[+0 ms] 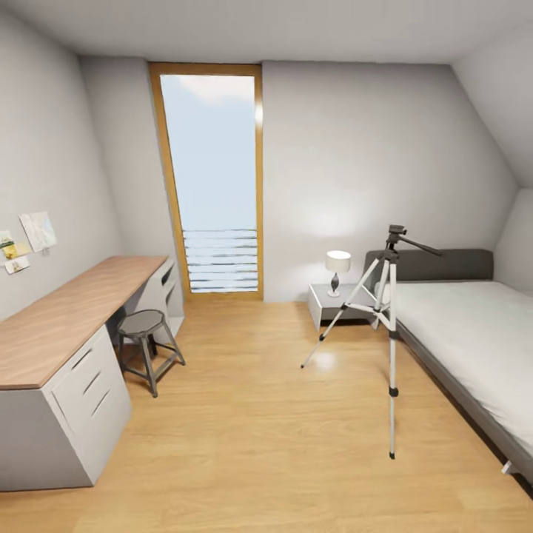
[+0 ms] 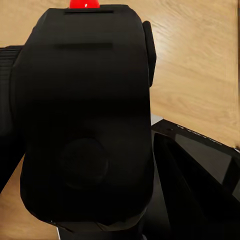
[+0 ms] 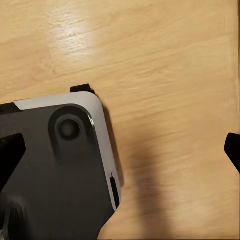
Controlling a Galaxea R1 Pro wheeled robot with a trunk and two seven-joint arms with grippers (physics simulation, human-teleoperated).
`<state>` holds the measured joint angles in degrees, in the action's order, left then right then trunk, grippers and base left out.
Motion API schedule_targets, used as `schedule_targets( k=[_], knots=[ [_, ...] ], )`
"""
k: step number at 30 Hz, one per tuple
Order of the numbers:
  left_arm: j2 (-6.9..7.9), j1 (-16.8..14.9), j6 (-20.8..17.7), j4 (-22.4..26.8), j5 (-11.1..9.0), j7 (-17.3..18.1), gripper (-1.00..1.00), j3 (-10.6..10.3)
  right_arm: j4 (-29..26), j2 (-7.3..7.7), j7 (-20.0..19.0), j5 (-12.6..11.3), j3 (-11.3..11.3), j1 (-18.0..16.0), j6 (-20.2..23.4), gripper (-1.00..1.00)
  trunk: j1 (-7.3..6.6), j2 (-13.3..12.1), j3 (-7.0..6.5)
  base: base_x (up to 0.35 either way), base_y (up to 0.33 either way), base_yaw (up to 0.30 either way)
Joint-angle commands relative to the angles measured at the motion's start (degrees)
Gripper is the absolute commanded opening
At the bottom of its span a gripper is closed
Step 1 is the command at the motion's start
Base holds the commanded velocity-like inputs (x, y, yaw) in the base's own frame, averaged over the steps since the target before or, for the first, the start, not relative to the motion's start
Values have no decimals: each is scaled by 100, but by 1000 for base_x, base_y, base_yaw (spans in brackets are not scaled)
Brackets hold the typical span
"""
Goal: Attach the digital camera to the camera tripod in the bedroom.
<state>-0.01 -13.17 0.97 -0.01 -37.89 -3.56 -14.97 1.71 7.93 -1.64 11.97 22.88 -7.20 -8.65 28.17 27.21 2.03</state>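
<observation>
Head view: a bedroom (image 1: 318,170) with light grey walls, sloped ceiling at upper right, light wood floor (image 1: 252,422). Tall wood-framed window (image 1: 213,178) at centre back, showing pale sky and horizontal slats low down. Along the left, a long desk (image 1: 66,318) with a wood top and grey-white drawers; a round grey stool (image 1: 146,344) just beside it. A few paper pictures (image 1: 29,237) pinned on the left wall. At right, a grey-framed bed (image 1: 466,333) with white mattress and dark headboard. Between window and bed, a small white nightstand (image 1: 329,302) carrying a white-shaded lamp (image 1: 337,270).

Right of centre, standing on the floor just beside the bed's edge: the tripod (image 1: 385,326). Three thin silver-white legs spread wide, black joints and feet, black head at top with a long handle pointing toward the right. Nothing mounted on the head.

Left wrist view: the camera (image 2: 85,125), close up, a chunky matte-black body with rounded corners, a faint round shape low on its face and a bright red button (image 2: 84,3) at the upper edge of the frame. Wood floor behind it, glossy black robot parts at lower right. One of the left claw's fingers shows at lower right, the other is hidden by the camera; cannot tell how far open or whether gripping.

Right wrist view: wood floor, with a dark grey and white robot part (image 3: 55,170) at lower left. One black tip at the right edge, likely a finger of the right claw; opening cannot be judged.
</observation>
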Motion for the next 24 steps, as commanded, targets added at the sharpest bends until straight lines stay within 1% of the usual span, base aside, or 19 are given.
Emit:
schedule_targets(
  k=[1, 24],
  knots=[
    [2, -5, 8, 1, -25, -22, -100, -50, 19, 4, -12, 47, 50, -9, -32, 100, 3, 12, 12, 0, 0, -300],
    [-8, -7, 8, 1, -25, -22, -100, -50, 21, 6, -12, 51, 50, -9, -32, 100, 3, 12, 12, 0, 0, -300]
  ],
)
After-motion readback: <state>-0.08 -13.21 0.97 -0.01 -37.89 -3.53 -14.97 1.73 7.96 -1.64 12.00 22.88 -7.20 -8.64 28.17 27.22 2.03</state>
